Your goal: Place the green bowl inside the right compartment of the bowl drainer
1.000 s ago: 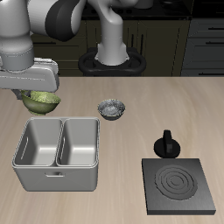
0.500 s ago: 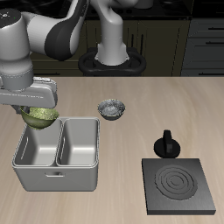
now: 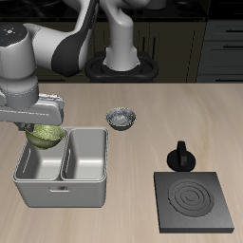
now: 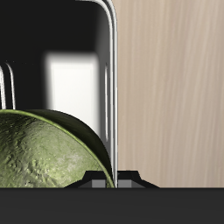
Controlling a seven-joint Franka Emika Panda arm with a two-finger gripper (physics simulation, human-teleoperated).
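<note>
**Green bowl carried over the drainer's right bin**

In the last second the arm has swung forward and down from the back of the desk (image 3: 142, 114), bringing the green bowl (image 3: 43, 136) from behind the bowl drainer (image 3: 63, 182) to a spot above its rear rim. The bowl now hangs over the back edge of the compartment on the robot's right, the one farther from the grey patterned bowl (image 3: 121, 118). That puts the carry nearly done; what seems left is a short move forward over the bin's middle, a descent, and the release.

The pincer (image 3: 40, 126) is pinching the green bowl by its rim, judging from how the bowl rides beneath the hand clear of any support. The fingers themselves are mostly hidden by the wrist body in the exterior view, so the exact bite on the rim is hard to confirm.

In the wrist view the green bowl (image 4: 48, 150) fills much of the frame and is cut off at the edge, with the drainer's bright wall (image 4: 107, 79) and dark interior beyond it. How high the bowl sits above the bin floor cannot be judged. The stove plate (image 3: 195, 200) and the black knobbed object (image 3: 180, 156) stand close together.
</note>
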